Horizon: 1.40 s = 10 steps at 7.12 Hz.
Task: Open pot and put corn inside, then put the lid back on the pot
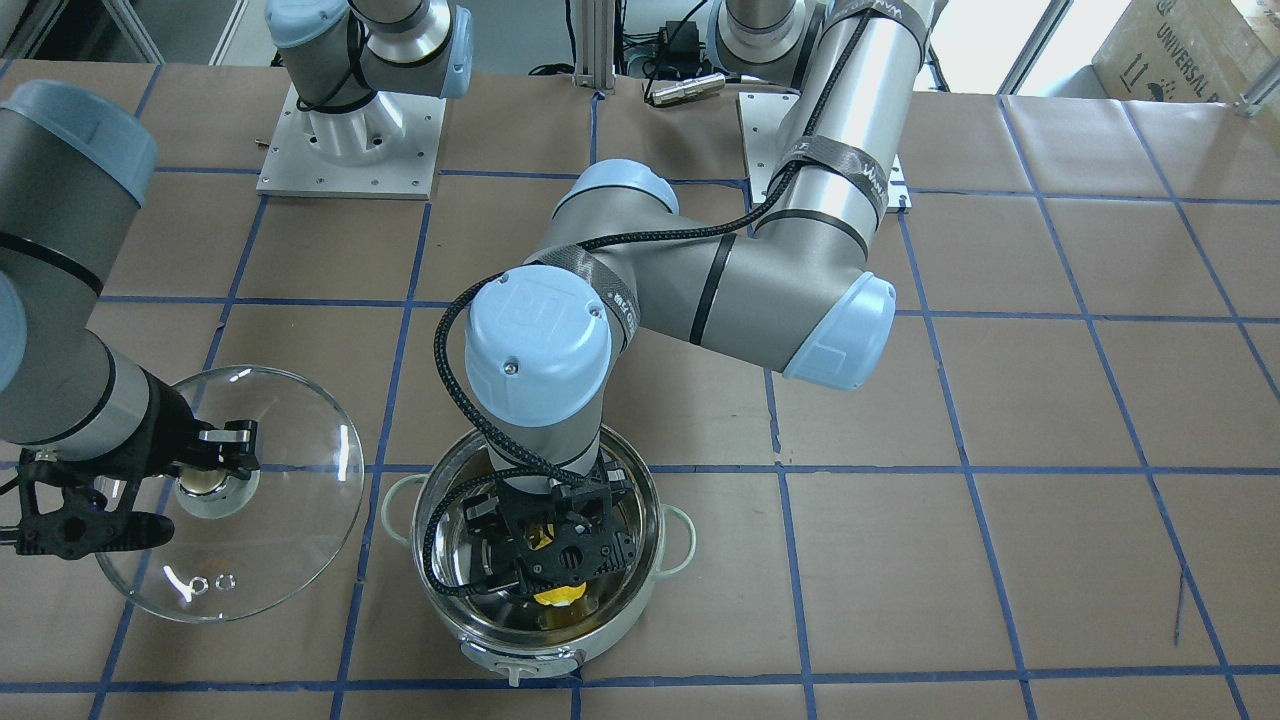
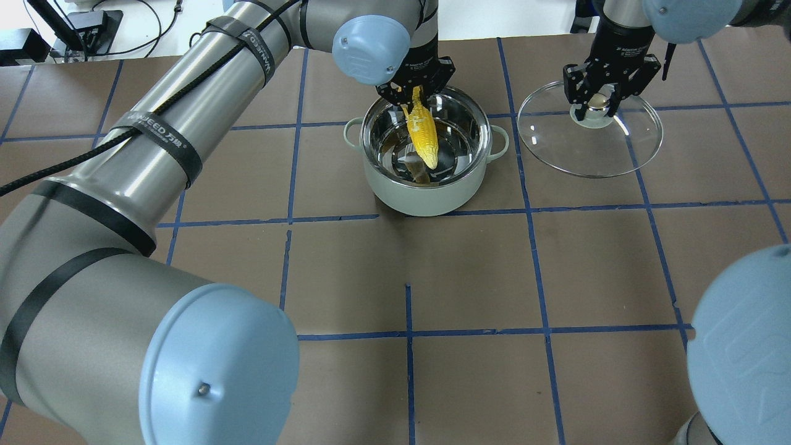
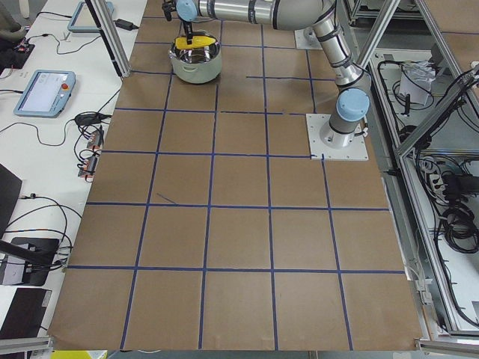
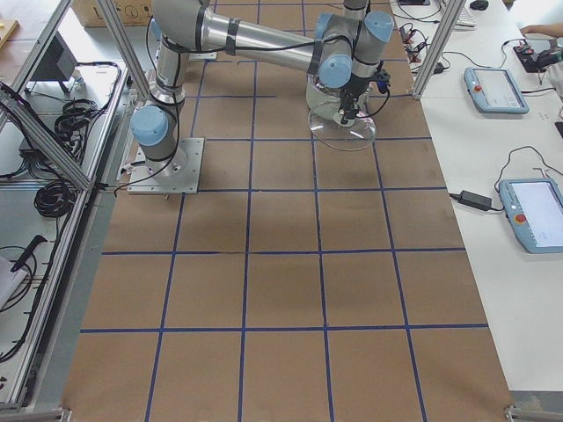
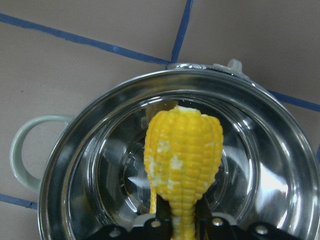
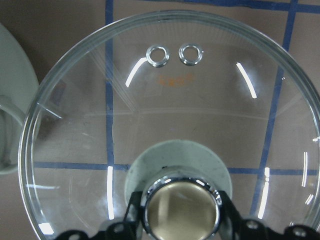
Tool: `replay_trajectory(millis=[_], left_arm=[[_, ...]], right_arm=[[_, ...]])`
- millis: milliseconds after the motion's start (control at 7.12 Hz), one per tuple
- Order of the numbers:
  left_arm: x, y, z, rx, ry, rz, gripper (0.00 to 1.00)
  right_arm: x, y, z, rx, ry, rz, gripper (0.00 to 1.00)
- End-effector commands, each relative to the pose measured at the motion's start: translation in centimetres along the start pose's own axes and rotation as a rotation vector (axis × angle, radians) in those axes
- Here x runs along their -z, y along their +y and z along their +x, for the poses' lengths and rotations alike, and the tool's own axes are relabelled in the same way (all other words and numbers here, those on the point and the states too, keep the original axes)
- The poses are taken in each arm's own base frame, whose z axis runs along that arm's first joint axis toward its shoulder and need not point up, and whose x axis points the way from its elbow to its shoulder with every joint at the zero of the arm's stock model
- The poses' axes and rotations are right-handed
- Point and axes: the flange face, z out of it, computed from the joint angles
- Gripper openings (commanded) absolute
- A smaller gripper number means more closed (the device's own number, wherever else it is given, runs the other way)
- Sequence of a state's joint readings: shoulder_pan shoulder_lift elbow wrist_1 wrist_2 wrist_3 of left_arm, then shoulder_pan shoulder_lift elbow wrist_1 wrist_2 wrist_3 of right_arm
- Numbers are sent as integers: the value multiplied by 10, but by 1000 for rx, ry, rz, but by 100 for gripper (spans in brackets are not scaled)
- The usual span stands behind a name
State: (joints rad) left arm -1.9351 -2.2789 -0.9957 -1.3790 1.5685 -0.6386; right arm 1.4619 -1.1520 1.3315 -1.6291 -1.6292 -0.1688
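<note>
The pot (image 2: 426, 188) stands open on the brown table, steel inside and pale outside. My left gripper (image 2: 415, 93) is shut on one end of the yellow corn (image 2: 424, 133), which hangs slanted down inside the pot, its low end close to the bottom. The left wrist view shows the corn (image 5: 183, 160) over the pot's shiny inside. My right gripper (image 2: 598, 102) is shut on the beige-gold knob (image 6: 181, 210) of the clear glass lid (image 2: 590, 151), which it holds to the right of the pot. The lid does not touch the table.
The left arm's elbow and forearm (image 1: 720, 290) stretch over the table behind the pot. The arm base plates (image 1: 350, 140) are at the robot's edge. The pot's side (image 6: 15, 100) lies just beside the lid. Blue tape lines grid the brown table (image 2: 469, 272).
</note>
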Motion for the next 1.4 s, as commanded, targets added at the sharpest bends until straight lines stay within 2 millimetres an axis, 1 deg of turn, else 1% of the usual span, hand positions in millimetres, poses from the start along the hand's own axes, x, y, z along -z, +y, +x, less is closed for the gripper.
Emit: replay_trajectory(millis=[0,140,281,421,561,702,842,982,1123,1263], left_arm=[[0,1,-1,-39,-6,6,100],[1,1,-4,-84,-7,4,100],[9,-5,-11,-207,-6,15,100],[17,-15,-25,-278,-15,28,100],[36,-26,-48,-329,-23,36,99],[43,-31,-71,-355,-27,30,99],[53,-28,-106,-374,-36,19,99],[64,-29,-161,-373,-45,2,100],[70,-20,-231,-353,-57,-53,100],[73,-3,-281,-296,-62,-115,100]], right_arm=[[0,0,0,0,0,0,11],[2,1,0,0,2,3,11],[3,1,0,0,1,5,11],[3,1,0,0,2,4,11],[7,2,0,-2,2,11,11],[27,8,-6,-1,8,44,11],[43,14,-14,-4,1,72,12],[55,21,-35,18,6,93,11],[58,25,-78,60,12,113,11],[65,28,-125,88,15,174,11]])
